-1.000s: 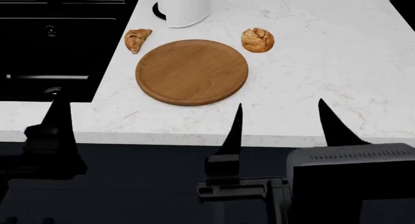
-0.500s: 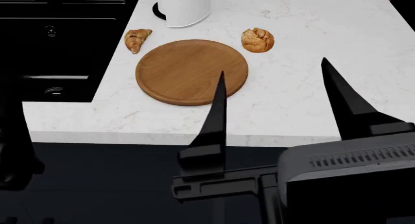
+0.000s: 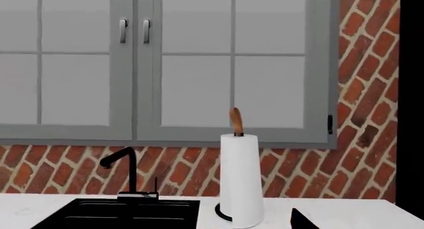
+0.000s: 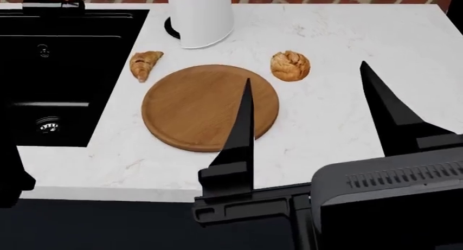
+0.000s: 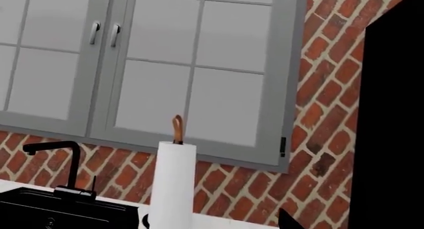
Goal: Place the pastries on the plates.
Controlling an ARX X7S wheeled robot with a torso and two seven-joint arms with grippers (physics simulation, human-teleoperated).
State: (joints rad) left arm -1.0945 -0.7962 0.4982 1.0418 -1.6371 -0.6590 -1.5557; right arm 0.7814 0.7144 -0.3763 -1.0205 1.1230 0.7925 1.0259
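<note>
Two pastries lie on the white counter in the head view: a croissant [image 4: 145, 64] near the sink edge and a round flaky bun [image 4: 290, 65] further right. A round wooden board serves as the plate. My right gripper [image 4: 311, 117] hovers open over the counter's near part, well short of the bun, with its left finger over the wooden board's rim and nothing between the fingers. Of my left gripper only a dark mass [image 4: 10, 177] shows at the left edge. One fingertip [image 3: 300, 222] shows in the left wrist view, far off centre. Both wrist views face the wall.
A round brown wooden board [image 4: 195, 106] lies between the pastries, nearer to me. A white paper towel roll [image 4: 201, 14] stands behind it. A black sink [image 4: 65, 60] with a faucet [image 3: 126, 164] fills the left. Brick wall and a grey-framed window [image 5: 166, 65] rise behind.
The right gripper rose and advanced over the counter, still open. The left gripper slid left and down to the frame's edge. The head view tilted, bringing the counter lower in frame.
</note>
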